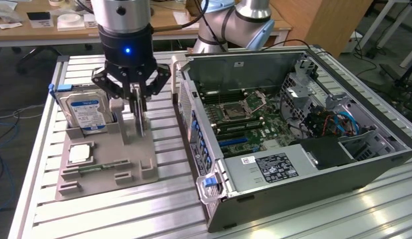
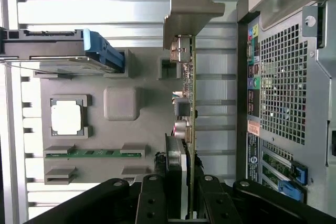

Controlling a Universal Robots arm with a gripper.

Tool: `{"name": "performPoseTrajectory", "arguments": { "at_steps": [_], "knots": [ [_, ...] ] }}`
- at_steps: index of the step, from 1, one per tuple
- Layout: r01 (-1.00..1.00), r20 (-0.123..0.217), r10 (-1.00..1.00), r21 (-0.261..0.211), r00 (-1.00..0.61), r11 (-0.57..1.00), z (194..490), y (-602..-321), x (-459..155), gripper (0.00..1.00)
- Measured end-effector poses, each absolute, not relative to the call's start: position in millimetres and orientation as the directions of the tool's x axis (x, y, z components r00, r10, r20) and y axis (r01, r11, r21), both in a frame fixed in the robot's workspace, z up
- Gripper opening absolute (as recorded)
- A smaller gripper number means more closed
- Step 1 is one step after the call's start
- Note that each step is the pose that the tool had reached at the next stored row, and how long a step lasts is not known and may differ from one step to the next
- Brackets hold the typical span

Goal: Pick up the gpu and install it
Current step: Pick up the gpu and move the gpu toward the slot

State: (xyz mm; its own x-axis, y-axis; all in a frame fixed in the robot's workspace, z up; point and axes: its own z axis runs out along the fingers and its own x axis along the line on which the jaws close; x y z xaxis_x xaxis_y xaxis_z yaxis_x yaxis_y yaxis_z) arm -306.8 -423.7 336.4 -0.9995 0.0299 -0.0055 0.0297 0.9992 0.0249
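gripper (image 1: 136,97) clamped on upright gpu (image 1: 138,122), open computer case (image 1: 352,172) alongside

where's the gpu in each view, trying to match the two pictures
Exterior view: the gpu stands on edge in the gripper, over the grey tray, to the exterior view's left of the computer case.
Wrist view: the gpu is a thin edge-on strip between the tray and the case's vented back.
Shared landmark: the square processor chip lying in the tray.
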Motion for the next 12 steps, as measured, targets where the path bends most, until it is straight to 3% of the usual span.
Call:
{"name": "performPoseTrajectory", "arguments": {
  "at_steps": [12],
  "knots": [
    [0.03,-0.006,0.03,0.027,-1.0,0.999,375,-424,-307,0.28]
  ]
}}
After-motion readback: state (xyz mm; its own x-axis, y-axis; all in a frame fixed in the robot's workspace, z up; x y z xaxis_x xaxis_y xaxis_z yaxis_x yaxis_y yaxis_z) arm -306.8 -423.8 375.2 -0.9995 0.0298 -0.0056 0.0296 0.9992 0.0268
